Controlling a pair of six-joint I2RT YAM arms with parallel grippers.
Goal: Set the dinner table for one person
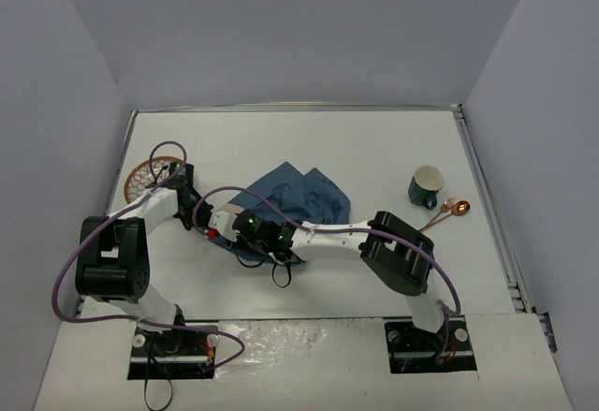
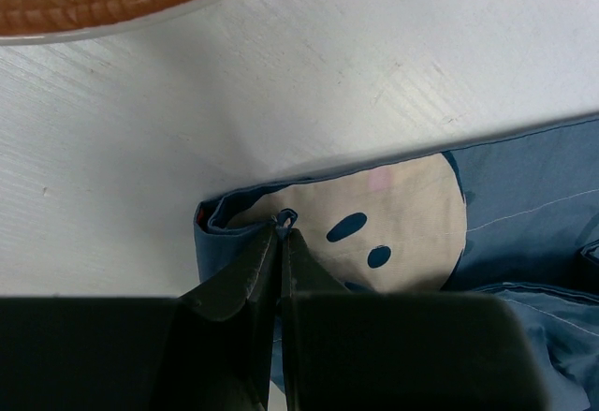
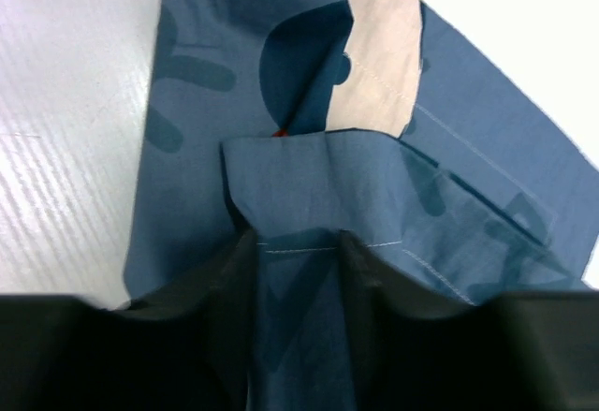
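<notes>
White table (image 1: 309, 149), filling the middle of the top view, bearing a crumpled blue placemat (image 1: 304, 196) near centre. Left gripper (image 2: 281, 228) pinches a placemat corner; right gripper (image 3: 295, 242) is closing on a fold. Plate (image 1: 148, 179) far left; green cup (image 1: 426, 186) and copper spoons (image 1: 453, 210) right.

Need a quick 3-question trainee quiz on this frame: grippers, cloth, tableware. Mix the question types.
1. True or false: the left gripper is shut on a corner of the blue placemat.
2. Multiple choice: the green mug stands A) on the placemat, B) on the bare dinner table right of the placemat, C) on the patterned plate.
3. Fill in: the copper spoons lie just to the ____ of the mug in the top view.

Key: 1 true; 2 B; 3 right. The right gripper also has placemat cloth between its fingers.
</notes>
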